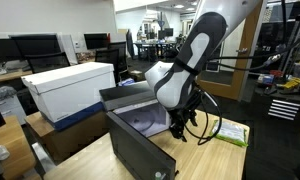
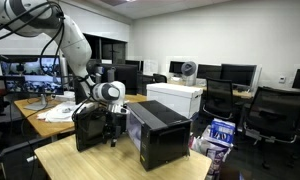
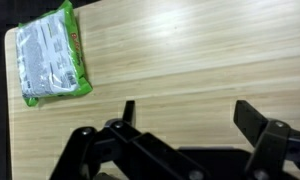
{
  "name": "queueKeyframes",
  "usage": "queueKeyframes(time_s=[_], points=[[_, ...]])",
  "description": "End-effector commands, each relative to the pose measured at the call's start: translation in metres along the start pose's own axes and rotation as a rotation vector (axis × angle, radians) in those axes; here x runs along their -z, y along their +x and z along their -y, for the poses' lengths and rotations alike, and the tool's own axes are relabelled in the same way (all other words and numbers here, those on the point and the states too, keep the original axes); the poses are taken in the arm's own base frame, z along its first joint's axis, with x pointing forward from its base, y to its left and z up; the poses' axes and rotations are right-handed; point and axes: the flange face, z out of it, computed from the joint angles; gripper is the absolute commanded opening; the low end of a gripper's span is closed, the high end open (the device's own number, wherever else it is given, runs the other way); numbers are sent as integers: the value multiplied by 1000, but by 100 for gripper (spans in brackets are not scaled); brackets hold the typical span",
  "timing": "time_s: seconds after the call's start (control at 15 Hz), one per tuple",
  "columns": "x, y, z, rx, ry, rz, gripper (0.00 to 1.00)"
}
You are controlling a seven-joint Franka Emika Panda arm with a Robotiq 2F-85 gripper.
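My gripper (image 3: 185,112) is open and empty, its two black fingers spread wide above the bare wooden tabletop (image 3: 190,50). A green and silver snack packet (image 3: 53,52) lies flat on the wood near the table's corner, apart from the fingers. In both exterior views the gripper (image 1: 182,128) (image 2: 114,122) hangs low over the table beside a black box. The packet (image 1: 226,132) lies just past the gripper in an exterior view.
A black open box (image 1: 140,135) (image 2: 158,130) stands on the table close to the gripper. Its open door sits beside the gripper. A white carton (image 1: 70,88) rests on a brown wooden surface. Desks with monitors and office chairs (image 2: 275,110) surround the table.
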Motion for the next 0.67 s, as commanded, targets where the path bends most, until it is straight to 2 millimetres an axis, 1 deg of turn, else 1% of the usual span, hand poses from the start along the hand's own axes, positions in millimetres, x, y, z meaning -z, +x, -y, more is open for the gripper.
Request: queueKeyframes(time_s=[0.0, 0.2, 0.27, 0.4, 0.53, 0.6], points=[[-9, -8, -25, 19, -80, 40, 100], [-24, -4, -42, 15, -154, -30, 100], [-25, -2, -47, -14, -129, -84, 100], [-29, 0, -56, -125, -52, -134, 100], [-36, -6, -64, -163, -30, -133, 100], [-30, -7, -68, -172, -20, -153, 100]])
